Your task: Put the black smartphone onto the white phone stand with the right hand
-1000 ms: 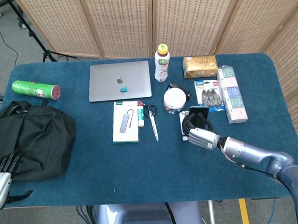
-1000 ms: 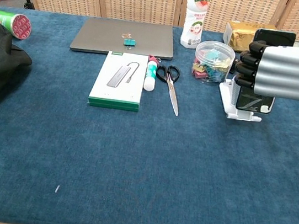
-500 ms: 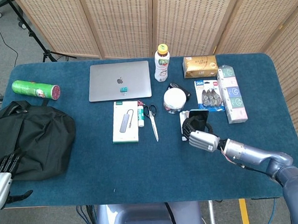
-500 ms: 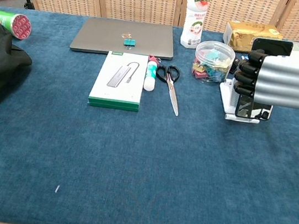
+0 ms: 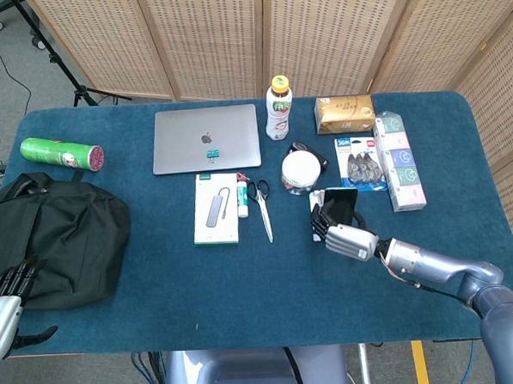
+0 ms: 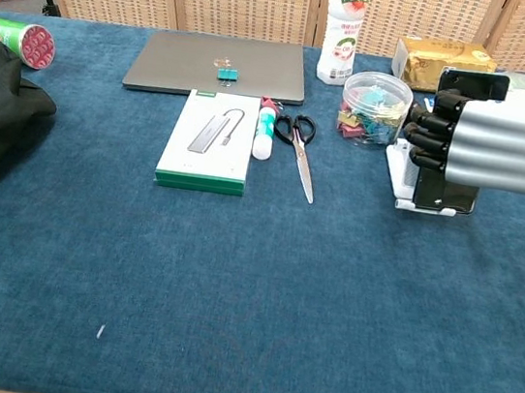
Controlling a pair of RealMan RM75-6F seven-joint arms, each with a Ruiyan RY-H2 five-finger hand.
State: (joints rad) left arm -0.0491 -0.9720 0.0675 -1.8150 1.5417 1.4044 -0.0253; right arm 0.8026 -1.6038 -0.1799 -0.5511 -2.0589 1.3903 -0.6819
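Note:
The black smartphone [image 6: 447,188] stands upright against the white phone stand [image 6: 401,169], its lower edge down at the stand's base lip. My right hand [image 6: 490,145] wraps its dark fingers [image 6: 428,139] around the phone's middle and still grips it. In the head view the same right hand [image 5: 347,236] covers most of the smartphone [image 5: 341,198], and only a sliver of the stand [image 5: 313,208] shows at its left. My left hand [image 5: 1,313] hangs off the table's near left corner beside the black bag, fingers apart, holding nothing.
A tub of coloured clips [image 6: 375,98] sits just behind the stand, with a drink bottle [image 6: 346,18] and a tan box [image 6: 443,57] further back. Scissors [image 6: 301,148], a glue stick [image 6: 264,130], a boxed hub [image 6: 210,140] and a laptop [image 6: 219,65] lie to the left. Black bag [image 5: 52,237] far left.
My right hand has lowered the smartphone from above the stand until its lower edge sits at the stand's base. The left hand has not moved.

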